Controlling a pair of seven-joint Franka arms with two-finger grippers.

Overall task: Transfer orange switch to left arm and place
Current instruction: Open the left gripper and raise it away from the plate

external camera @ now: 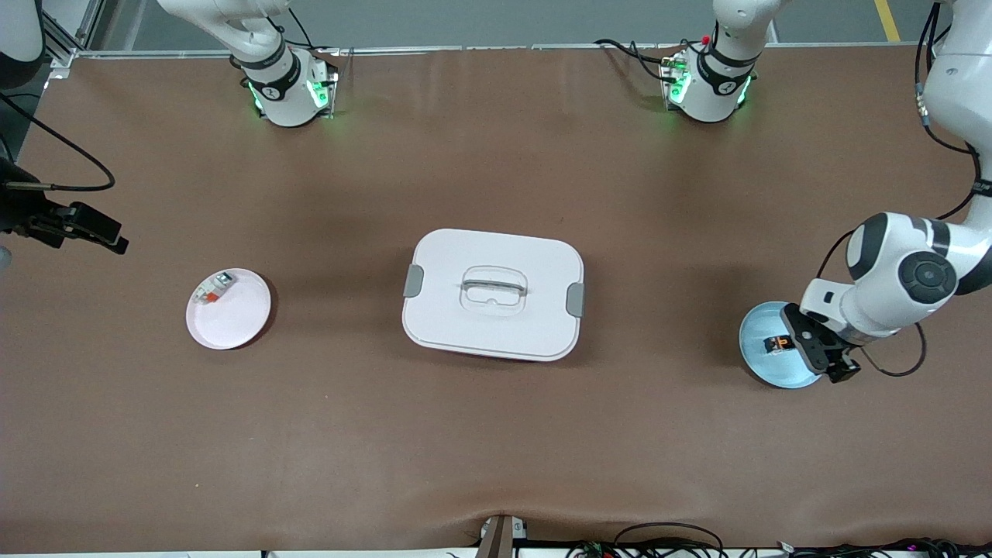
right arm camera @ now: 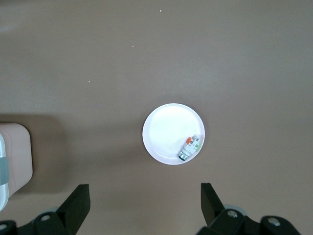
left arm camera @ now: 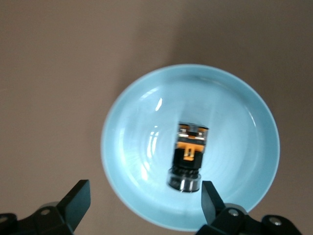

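Orange switch (external camera: pixel 778 344), a tiny black blocky part with copper-orange fittings, lies in the shallow pale-blue round plate (external camera: pixel 756 341) at the left arm's end of the table, already placed and let go.

Working across the front view from the right arm's end: the right gripper (external camera: pixel 89 227) waits high over bare brown tabletop (external camera: pixel 496 434), its fingers (right arm camera: pixel 78 201) spread and empty in its own wrist view. Just below it sits a white round plate (external camera: pixel 232 325) holding a small white-grey piece with a red-orange mark (external camera: pixel 214 288). At mid-table stands the large white lidded box (external camera: pixel 494 293) with grey side clasps, well apart from both plates. Last comes the left gripper (external camera: pixel 823 355), low over the blue plate with its jaws wide and nothing between them.

The step in hand looks like the withdrawal after placing. In the left wrist view the switch (left arm camera: pixel 189 156) lies closer to one finger (left arm camera: pixel 210 201) than the other, so keeping the jaws wide while rising should prevent a nudge. Rising clear of the plate's raised rim before closing would likely work best.
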